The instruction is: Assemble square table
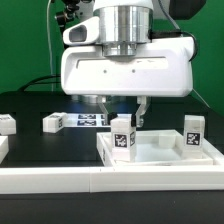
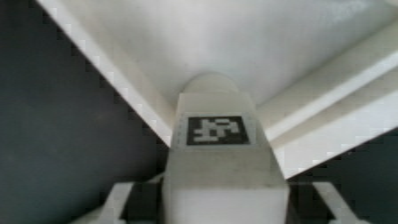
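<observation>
Between the fingers (image 2: 215,192) stood one block leg (image 1: 123,137), pinched upright with its long axis vertical and its tag facing out. It hung directly over a corner of the square top (image 1: 165,153), which lay on the worktop (image 1: 30,110) just below; a second leg (image 1: 192,133) already stood in another corner.

The robot's hand is a broad white casing (image 1: 127,73) with rounded corners and a smooth, glossy shell. A grey metallic cylinder (image 1: 125,25) with a ribbed, banded surface sits on top of it as the wrist flange. Dark cabling and black fittings (image 1: 72,12) show behind the flange on the exterior view's left. Below the casing hangs the pincer (image 1: 122,110), whose two slim fingers (image 1: 141,108) are pale and taper downward. In the wrist view the finger bases (image 2: 134,200) appear light grey and blocky.
</observation>
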You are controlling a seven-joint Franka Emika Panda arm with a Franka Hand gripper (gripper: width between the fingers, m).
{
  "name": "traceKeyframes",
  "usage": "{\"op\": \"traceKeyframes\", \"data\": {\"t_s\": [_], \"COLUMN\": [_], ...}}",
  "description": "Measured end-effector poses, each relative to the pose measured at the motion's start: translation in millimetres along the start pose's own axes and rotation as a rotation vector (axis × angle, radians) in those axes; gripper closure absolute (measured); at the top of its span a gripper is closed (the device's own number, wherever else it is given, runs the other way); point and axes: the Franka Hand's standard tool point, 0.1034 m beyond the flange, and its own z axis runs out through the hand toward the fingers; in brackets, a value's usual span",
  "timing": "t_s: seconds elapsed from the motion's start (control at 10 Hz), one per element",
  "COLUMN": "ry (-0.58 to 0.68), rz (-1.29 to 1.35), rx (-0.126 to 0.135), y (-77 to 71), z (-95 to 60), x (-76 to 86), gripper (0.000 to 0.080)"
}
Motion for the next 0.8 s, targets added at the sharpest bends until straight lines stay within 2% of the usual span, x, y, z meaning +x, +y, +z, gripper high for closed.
{"op": "traceKeyframes", "data": {"t_s": [0.1,0.6,0.8], "ry": [0.007,0.006,0.0], "rz": [0.1,0.62,0.688], "rx": [0.003,0.0,0.0], "y": [-4.4,-5.1,-1.6], "z": [0.8,0.4,0.7], "x": [-2.2,-3.3,0.1], "gripper": [0.0509,0.0509,0.0508]}}
